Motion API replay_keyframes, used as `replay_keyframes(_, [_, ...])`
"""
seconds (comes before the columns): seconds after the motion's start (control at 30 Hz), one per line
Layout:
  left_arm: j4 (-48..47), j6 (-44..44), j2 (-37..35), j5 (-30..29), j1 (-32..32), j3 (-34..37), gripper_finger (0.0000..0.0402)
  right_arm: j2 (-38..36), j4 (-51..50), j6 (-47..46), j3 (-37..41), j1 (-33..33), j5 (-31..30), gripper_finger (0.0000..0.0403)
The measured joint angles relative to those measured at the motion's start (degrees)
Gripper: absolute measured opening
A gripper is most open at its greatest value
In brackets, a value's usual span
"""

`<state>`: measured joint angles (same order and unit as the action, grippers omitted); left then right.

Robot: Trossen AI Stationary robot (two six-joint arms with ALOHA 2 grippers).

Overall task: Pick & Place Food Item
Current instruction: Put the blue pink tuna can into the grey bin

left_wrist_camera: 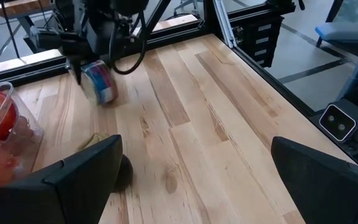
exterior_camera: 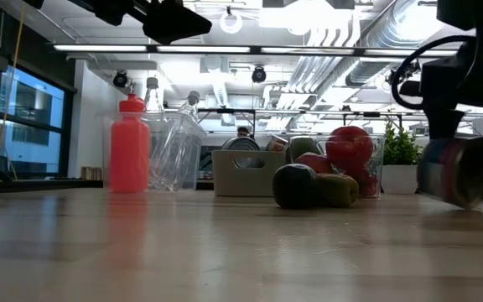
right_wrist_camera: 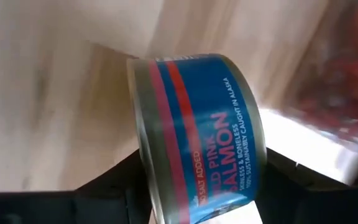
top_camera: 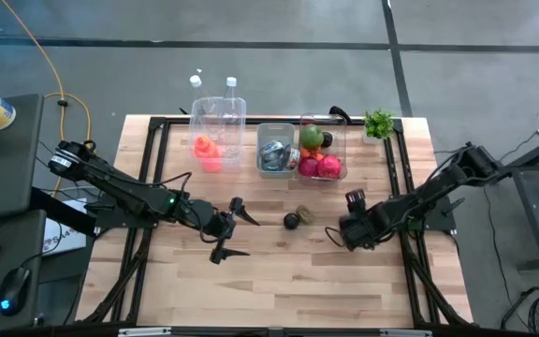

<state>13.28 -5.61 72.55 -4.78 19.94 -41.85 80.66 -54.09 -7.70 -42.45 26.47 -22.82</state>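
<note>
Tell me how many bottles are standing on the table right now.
3: an orange-red bottle at the back left, a clear bottle beside it, and another clear bottle just behind. All stand left of the bins; the clear ones overlap, so another could be hidden.

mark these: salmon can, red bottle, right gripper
salmon can (right_wrist_camera: 197, 137), right wrist view, on the blue label.
red bottle (exterior_camera: 129, 151), low view, middle of its body.
right gripper (left_wrist_camera: 95, 84), left wrist view, on the can where the fingers hold it.

Blue salmon can (right_wrist_camera: 197, 137) with red stripes, orange-red bottle (exterior_camera: 129, 144), pale striped wood table (top_camera: 279, 281)
</note>
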Motion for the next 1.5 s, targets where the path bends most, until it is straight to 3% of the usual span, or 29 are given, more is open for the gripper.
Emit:
replay_keyframes(0.2, [0.0,-0.03,0.0,0.0,0.0,0.0,0.0399,0.3,3.47,1.83,-2.48,2.49,-5.96,0.0179])
replay_keyframes(0.47, [0.02,-1.26,0.0,0.0,0.0,0.0,0.0399,0.22,8.76,14.21,-7.64,1.8,-18.09,0.0167])
replay_keyframes(0.63, [0.07,-1.27,0.0,0.0,0.0,0.0,0.0399,0.13,25.83,30.11,-8.99,-2.17,-27.72,0.0189])
replay_keyframes(0.7, [0.38,-1.25,0.0,0.0,0.0,-0.02,0.0399,0.11,34.23,37.58,-8.96,-4.85,-26.32,0.0191])
replay_keyframes(0.87, [0.88,-1.27,0.0,0.0,0.0,-0.01,0.0399,0.41,49.93,49.62,-8.96,-13.31,-12.6,0.0167])
replay_keyframes(1.0, [0.92,-1.27,0.0,0.0,0.0,0.0,0.0399,0.55,55.75,53.02,-8.96,-21.01,-3.03,0.0169])
replay_keyframes(1.17, [0.9,-1.38,0.0,0.0,0.0,0.0,0.0399,3.81,62.63,53.01,-8.96,-29.53,6.73,0.0205])
replay_keyframes(1.3, [0.89,-1.73,0.0,0.0,0.0,0.0,0.0399,9.2,68.02,54.47,-9.03,-33.12,8.93,0.0196])
replay_keyframes(1.5, [0.86,0.17,0.0,0.0,0.0,0.0,0.0399,16.19,71.08,57.05,-8.92,-35.71,2.83,0.0174])
